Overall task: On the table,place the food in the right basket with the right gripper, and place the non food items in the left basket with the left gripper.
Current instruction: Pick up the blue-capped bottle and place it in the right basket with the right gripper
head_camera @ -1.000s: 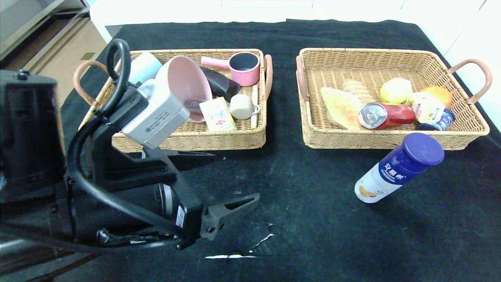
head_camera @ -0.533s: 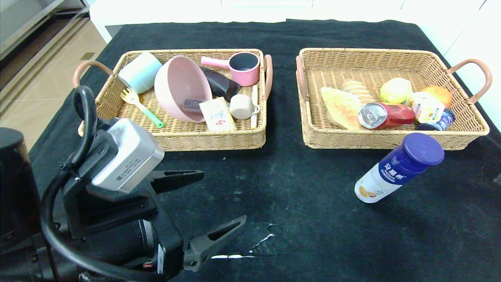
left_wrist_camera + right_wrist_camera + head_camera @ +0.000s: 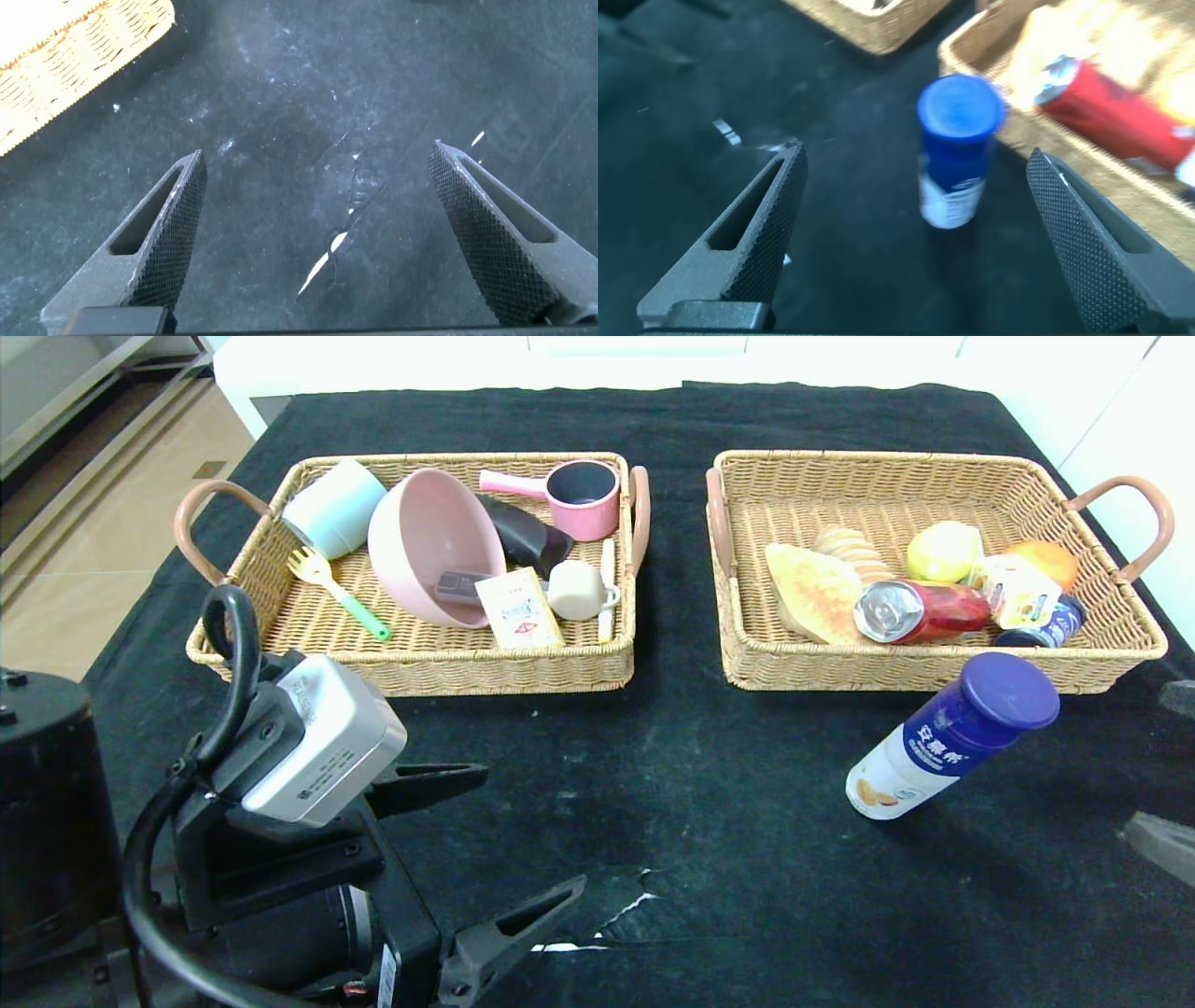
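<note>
The bottle (image 3: pixel 950 736) stands on the black table (image 3: pixel 709 859), just in front of the right basket (image 3: pixel 934 658) and apart from it. It is upright, its blue cap (image 3: pixel 960 105) topmost (in the head view the long axis leans, cap toward the basket, white base toward me). My right hand (image 3: pixel 915 243) hovers near it with jaws spread wide, nothing between them, the bottle framed between the fingers but farther off. My left hand (image 3: pixel 509 845) hangs low over the table in front of the left basket (image 3: pixel 420 663), released and empty, well apart from the bottle.
</note>
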Tool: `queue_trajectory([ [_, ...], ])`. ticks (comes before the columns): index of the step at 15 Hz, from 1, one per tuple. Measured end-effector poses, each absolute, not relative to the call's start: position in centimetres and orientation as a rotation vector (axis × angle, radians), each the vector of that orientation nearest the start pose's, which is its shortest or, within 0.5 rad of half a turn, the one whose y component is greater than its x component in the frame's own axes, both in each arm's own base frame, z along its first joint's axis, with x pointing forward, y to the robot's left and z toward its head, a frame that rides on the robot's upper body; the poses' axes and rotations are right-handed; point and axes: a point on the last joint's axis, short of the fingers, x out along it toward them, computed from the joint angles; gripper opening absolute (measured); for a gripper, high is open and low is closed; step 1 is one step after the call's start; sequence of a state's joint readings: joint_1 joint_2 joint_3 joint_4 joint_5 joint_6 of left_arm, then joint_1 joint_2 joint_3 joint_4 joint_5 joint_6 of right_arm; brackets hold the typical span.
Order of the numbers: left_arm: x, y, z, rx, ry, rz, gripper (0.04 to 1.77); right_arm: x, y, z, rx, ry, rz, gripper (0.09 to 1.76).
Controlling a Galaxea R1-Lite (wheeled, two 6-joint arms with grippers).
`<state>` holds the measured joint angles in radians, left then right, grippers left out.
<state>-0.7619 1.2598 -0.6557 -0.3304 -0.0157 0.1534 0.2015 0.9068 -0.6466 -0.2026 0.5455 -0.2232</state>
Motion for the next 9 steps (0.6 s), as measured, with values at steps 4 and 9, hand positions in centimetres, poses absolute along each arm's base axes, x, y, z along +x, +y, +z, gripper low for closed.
queue_trajectory([
  [4,13.9,-13.3,21.9,0.251,0.206,-0.789,1.71,10.2,4.3,25.2,-0.216,0.064,0.666,1.71],
  [9,14.0,-13.4,21.8,0.252,0.211,-0.789,1.72,11.3,7.0,24.5,-0.22,0.151,0.577,1.71],
])
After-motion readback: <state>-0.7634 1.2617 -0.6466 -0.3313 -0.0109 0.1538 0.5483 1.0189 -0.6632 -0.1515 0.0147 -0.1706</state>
